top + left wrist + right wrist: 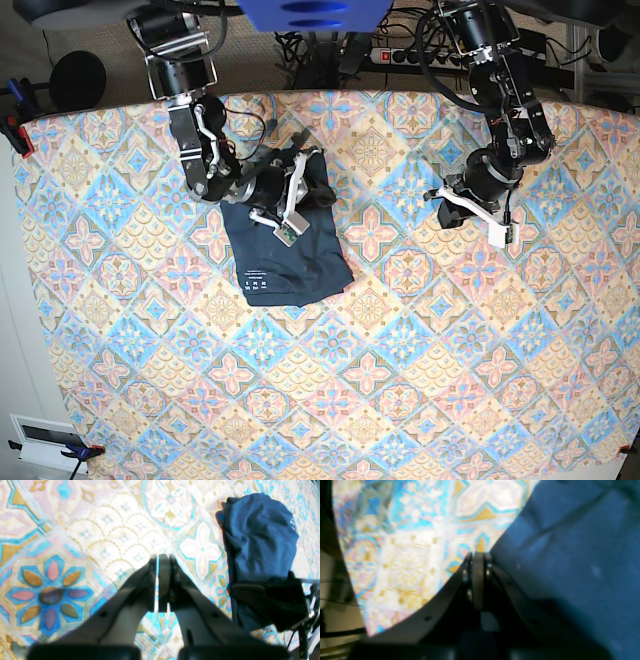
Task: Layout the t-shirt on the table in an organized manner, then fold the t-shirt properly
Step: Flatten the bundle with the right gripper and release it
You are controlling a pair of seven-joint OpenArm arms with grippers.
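Note:
The dark navy t-shirt (287, 258) lies as a compact folded rectangle on the left-centre of the patterned table (400, 380), with a row of small white marks near its lower left hem. My right gripper (288, 225) hovers over the shirt's far end. In the right wrist view this gripper (478, 555) is shut at the edge of the t-shirt (570, 567), with no cloth visible between its jaws. My left gripper (470, 212) is over bare tablecloth, well to the right of the shirt. The left wrist view shows it (160, 557) shut and empty, with the t-shirt (257, 540) off to the right.
A power strip (400, 55) and tangled cables lie beyond the table's far edge. A clamp (18, 135) holds the cloth at the left edge. In the left wrist view the other arm's dark gripper (270, 602) sits on the shirt's near end.

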